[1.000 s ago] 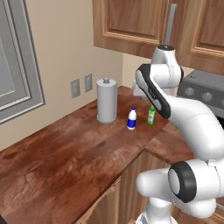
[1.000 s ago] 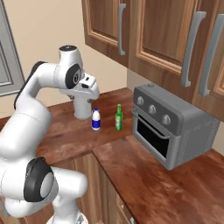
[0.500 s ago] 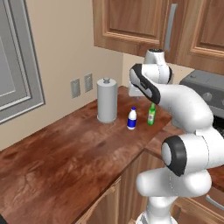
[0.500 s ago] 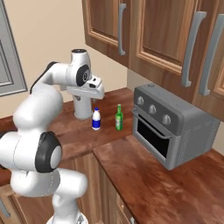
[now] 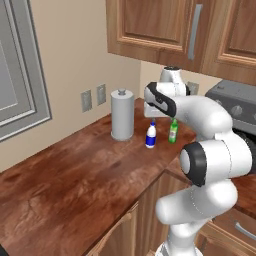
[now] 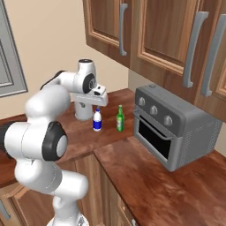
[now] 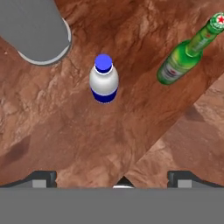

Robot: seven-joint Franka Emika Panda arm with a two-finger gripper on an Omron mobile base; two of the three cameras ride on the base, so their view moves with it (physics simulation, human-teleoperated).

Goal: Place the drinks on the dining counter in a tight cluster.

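Two of the drinks stand upright on a brown worktop: a white bottle with a blue label (image 5: 151, 136) (image 6: 97, 121) (image 7: 103, 81) and, a little to its right, a slim green bottle (image 5: 173, 131) (image 6: 119, 119) (image 7: 183, 59). My gripper (image 5: 153, 118) (image 6: 97, 106) (image 7: 113, 178) hangs well above and short of the white bottle, pointing down, open wide and holding nothing. In the hand view the white bottle sits above the middle of the gap between the fingertips (image 7: 43, 177). The dining counter is out of view.
A grey paper-towel roll (image 5: 122, 115) (image 6: 81, 111) (image 7: 37, 30) stands close behind and left of the white bottle. A grey toaster oven (image 6: 176, 128) (image 5: 235, 102) sits on the worktop to the right. Wooden cupboards (image 6: 159, 31) hang overhead.
The arm has swung and folded, bringing the hand slightly left and lower. The gripper stayed open. Neither bottle has moved.
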